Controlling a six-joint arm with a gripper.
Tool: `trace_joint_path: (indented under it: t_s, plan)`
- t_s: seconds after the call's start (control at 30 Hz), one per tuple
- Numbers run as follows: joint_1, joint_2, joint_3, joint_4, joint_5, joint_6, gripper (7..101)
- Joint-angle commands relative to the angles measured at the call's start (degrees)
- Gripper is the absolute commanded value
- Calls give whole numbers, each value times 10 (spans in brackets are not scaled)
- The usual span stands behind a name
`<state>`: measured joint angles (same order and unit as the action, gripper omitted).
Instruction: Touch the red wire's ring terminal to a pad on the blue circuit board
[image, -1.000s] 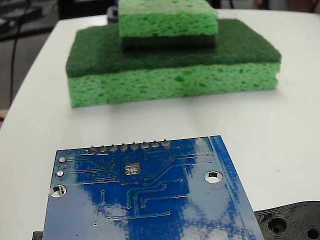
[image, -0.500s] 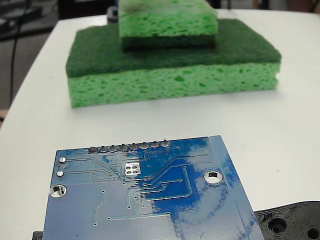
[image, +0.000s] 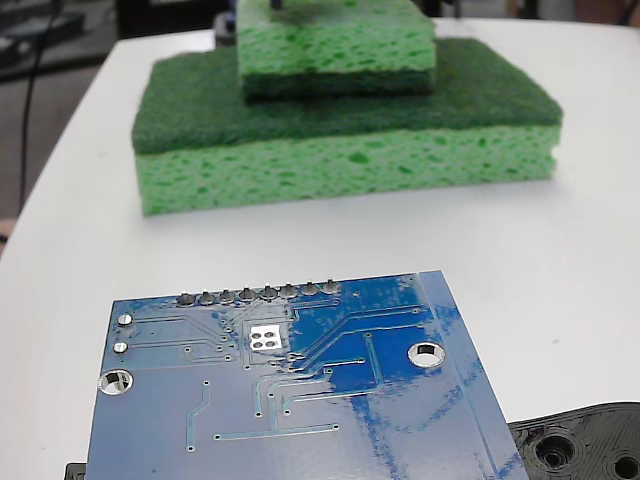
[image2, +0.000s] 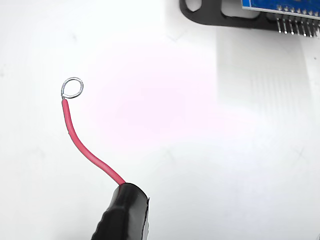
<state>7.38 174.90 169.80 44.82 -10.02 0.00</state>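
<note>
In the wrist view we saw the red wire (image2: 85, 150) coming out of a black wrapped tip (image2: 122, 212) at the bottom edge and curving up to the left, with the ring terminal (image2: 72, 88) at its far end, over the bare white table (image2: 200, 150). We could not tell if the gripper was open or closed, because its fingers were not visible. The blue circuit board (image2: 285, 5) was well apart from the ring, in the top right corner beside a black plastic plate (image2: 215, 17); in the fixed view the board (image: 300, 400) lay in front of two stacked green sponges (image: 340, 130).
</note>
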Motion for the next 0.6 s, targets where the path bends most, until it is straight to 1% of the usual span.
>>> trace_joint_path:
  t_s: [0.03, 0.17, 0.6]
  plan:
    - [-5, 1, 9, -4, 26, 8, 1003]
    - [-11, 1, 19, -8, 52, 20, 1003]
    - [-22, 1, 19, -7, 62, 20, 1003]
